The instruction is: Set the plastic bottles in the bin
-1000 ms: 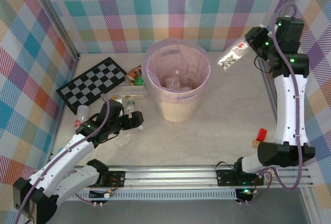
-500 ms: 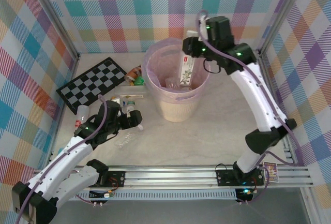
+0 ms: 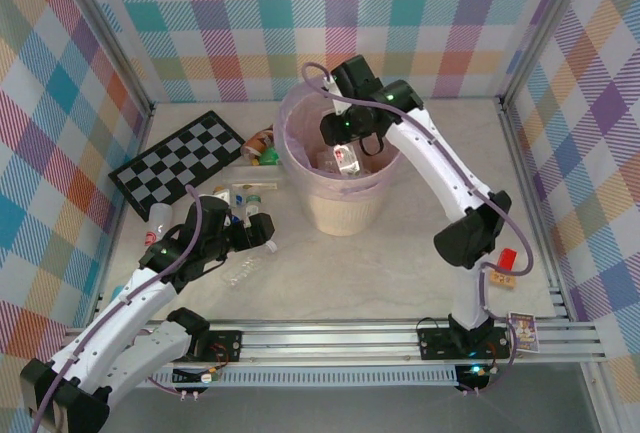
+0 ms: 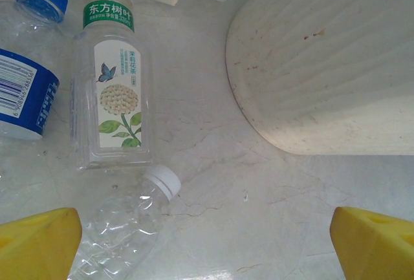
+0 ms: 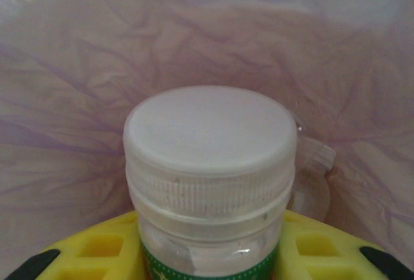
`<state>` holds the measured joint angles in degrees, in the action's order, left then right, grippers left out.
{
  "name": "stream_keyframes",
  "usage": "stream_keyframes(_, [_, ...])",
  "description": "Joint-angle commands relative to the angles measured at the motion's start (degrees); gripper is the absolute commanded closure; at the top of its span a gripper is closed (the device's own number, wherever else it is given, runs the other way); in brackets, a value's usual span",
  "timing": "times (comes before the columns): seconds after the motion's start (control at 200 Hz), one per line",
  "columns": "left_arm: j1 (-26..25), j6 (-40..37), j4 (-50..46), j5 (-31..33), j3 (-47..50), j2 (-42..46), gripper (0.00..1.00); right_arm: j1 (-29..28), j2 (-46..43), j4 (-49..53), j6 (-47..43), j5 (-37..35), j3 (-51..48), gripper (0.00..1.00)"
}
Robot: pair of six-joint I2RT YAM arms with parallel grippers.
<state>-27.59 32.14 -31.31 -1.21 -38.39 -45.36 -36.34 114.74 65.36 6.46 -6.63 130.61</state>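
Inside the bin (image 3: pixel 345 211), the right pincer (image 5: pixel 210 260) clamps a white-capped bottle (image 5: pixel 210 138); the left pincer (image 4: pixel 207 244) gapes wide, empty.

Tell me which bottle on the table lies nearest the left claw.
The crumpled, unlabelled clear plastic bottle with a white cap; the flower-labelled bottle and blue-labelled bottle lie farther off.

Pale marbled tabletop (image 3: pixel 430 233), lightly veined. Standing on it, centre-far: large cream tapered plastic bin (image 3: pixel 345 211). Far left, lying flat: black-and-white chequered board (image 3: pixel 178 160). Left of the bin, on their sides: clear bottle with green band and flower label (image 4: pixel 111 92); crumpled clear bottle with white cap (image 4: pixel 129 218) just beside it; blue-capped, blue-labelled bottle (image 4: pixel 22 89). Right side: small red block (image 3: pixel 506 258).
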Motion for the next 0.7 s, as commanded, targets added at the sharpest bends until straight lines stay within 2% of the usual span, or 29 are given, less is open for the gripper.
stream_keyframes(0.0, [0.61, -0.48, 0.13, -0.83, -0.54, 0.36, 0.01, 0.1, 3.1, 1.56, -0.71, 0.43, 1.41, 0.71])
stream_keyframes(0.075, [0.64, -0.8, -0.4, -0.55, -0.88, 0.59, 0.01, 0.13, 4.42, 1.06, 0.05, 0.73, 1.23, 0.66])
stream_keyframes(0.265, [0.75, -1.67, -1.07, -0.45, -1.59, 0.32, 0.0, 0.13, 6.35, 0.91, 1.02, 0.9, 1.5, 0.4])
stream_keyframes(0.385, [0.83, -2.52, -1.56, -0.54, -2.21, -0.14, 0.0, 0.13, 6.08, 0.91, 0.98, 0.61, 1.88, 0.28])
stream_keyframes(0.535, [1.04, -3.26, -2.16, -0.42, -3.22, -1.25, 0.0, 0.12, 5.17, 1.63, 0.62, 0.29, 3.08, 0.18])
stream_keyframes(0.695, [1.39, -4.3, -5.12, 1.06, -4.68, -2.43, 0.0, 0.13, 2.86, 2.33, 0.31, 0.82, 4.82, 0.11])
